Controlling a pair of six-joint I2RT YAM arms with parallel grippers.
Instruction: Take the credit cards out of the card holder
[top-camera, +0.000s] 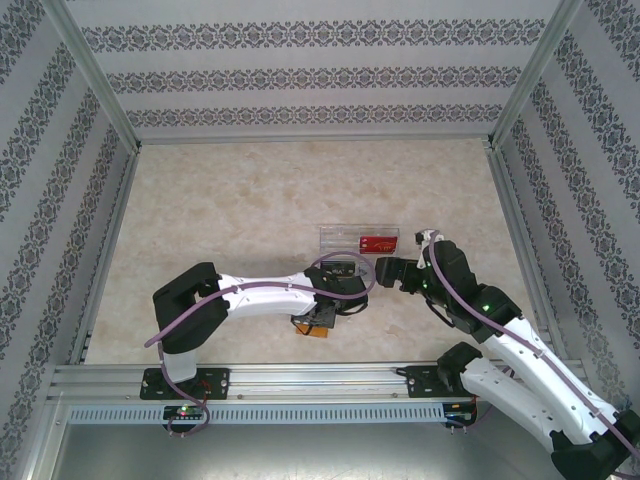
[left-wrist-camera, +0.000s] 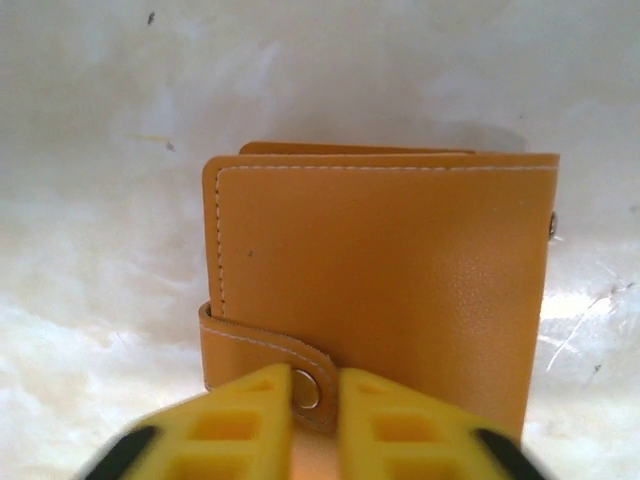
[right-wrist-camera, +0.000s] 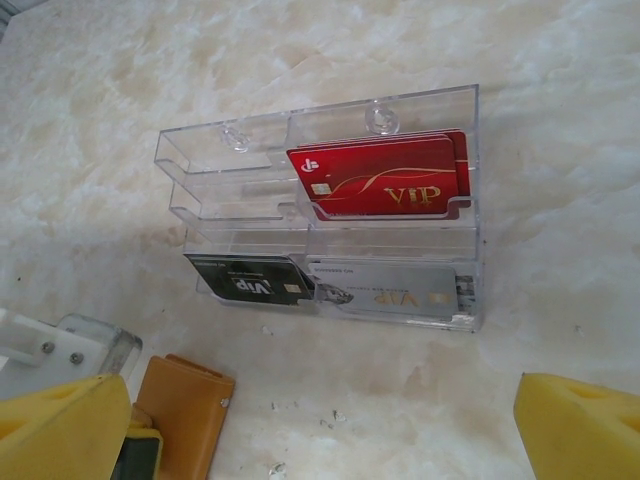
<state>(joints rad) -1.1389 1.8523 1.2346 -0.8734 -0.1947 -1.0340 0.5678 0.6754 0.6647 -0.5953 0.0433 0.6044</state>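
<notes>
Fingers (left-wrist-camera: 240, 430) of the left gripper (left-wrist-camera: 315, 378), yellow and ribbed, stand at the bottom edge of the left wrist view. They are closed together on the snap strap (left-wrist-camera: 260, 345) of the card holder (left-wrist-camera: 390, 260). The card holder is folded shut, orange-tan with white stitching. It lies flat on the pale marble-pattern table (left-wrist-camera: 100, 120), in the middle of that frame. In the top view a small orange part of the card holder (top-camera: 312, 331) shows under this gripper, a little below the centre.

The right gripper (right-wrist-camera: 320, 440) is wide open and holds nothing. Its two yellow fingers are in the lower corners of the right wrist view, and one corner of the card holder is at lower left.

Farther away, in the middle of this frame, lies a clear plastic compartment tray (right-wrist-camera: 230, 160). A red card (right-wrist-camera: 380, 180) sits in its upper right compartment and a black card (right-wrist-camera: 245, 282) in the lower left. A pale silver credit card (right-wrist-camera: 390, 298) is in the lower right, just beside the black one.
</notes>
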